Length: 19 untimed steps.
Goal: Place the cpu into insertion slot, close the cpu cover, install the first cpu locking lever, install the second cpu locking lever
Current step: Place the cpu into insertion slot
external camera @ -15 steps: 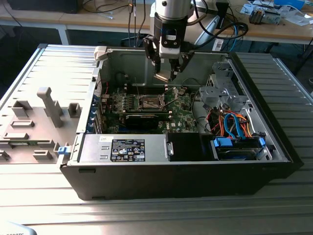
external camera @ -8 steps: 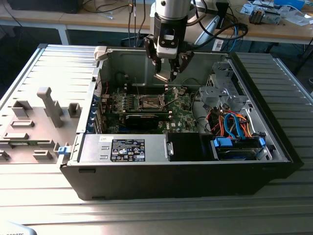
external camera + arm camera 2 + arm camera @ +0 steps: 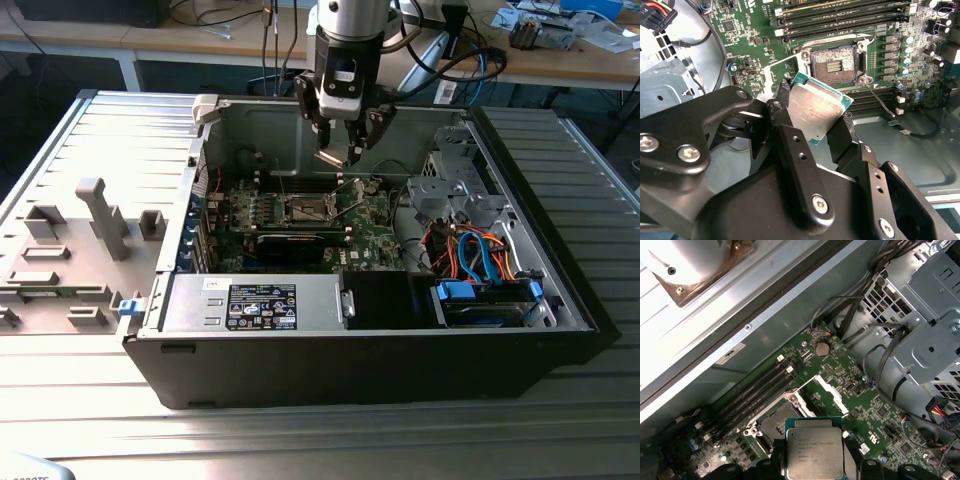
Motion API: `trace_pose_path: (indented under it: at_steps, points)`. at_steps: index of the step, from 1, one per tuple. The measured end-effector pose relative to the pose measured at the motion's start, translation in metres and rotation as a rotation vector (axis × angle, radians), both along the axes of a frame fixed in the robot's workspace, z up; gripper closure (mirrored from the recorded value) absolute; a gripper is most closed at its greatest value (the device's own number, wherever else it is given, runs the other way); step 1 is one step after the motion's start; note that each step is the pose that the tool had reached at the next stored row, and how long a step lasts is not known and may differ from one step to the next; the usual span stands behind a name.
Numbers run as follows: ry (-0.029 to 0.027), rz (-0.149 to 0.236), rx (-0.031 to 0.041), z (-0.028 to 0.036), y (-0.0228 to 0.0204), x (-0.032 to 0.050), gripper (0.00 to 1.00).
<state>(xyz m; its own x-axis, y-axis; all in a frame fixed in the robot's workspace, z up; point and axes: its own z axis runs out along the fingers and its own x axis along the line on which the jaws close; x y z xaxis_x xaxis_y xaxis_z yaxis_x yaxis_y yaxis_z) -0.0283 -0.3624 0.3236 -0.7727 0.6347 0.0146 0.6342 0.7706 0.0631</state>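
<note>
Step in hand: placing the cpu; nothing is seated yet. The gripper [image 3: 347,140] is clamped on the cpu [image 3: 816,109], with one black finger [image 3: 781,117] on each of two opposite edges and the silver-grey face left exposed. In the exterior view the chip hangs inside the open computer case [image 3: 350,370], close to the rear wall, above the motherboard [image 3: 372,238] and clear of it. It is tilted, not level. The insertion slot [image 3: 834,62] lies mid-board between the banks of memory slots [image 3: 840,17], with its contact field bare and unoccupied. The cpu cover [image 3: 827,390] appears to be swung up at one side of the socket, which leaves the opening free. A thin wire lever [image 3: 879,100] lies released beside the socket rim. In the first wrist view the chip sits short of the socket and not over it, so it is not yet aligned. To do this step well, in my judgement, the chip should be levelled and squared to the socket rim, its corners matched, and it should be lowered without sideways drag. The exposed contacts look liable to damage from an inclined or offset landing. The raised cover and the loose lever should be kept out of the fingers' path.
</note>
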Motion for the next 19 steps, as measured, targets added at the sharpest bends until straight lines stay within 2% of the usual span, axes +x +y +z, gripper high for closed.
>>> trace_pose_path:
  at_steps: [19]
  points:
    - [0.0, -0.042, -0.0002, 0.0, 0.0, 0.0, 0.45]
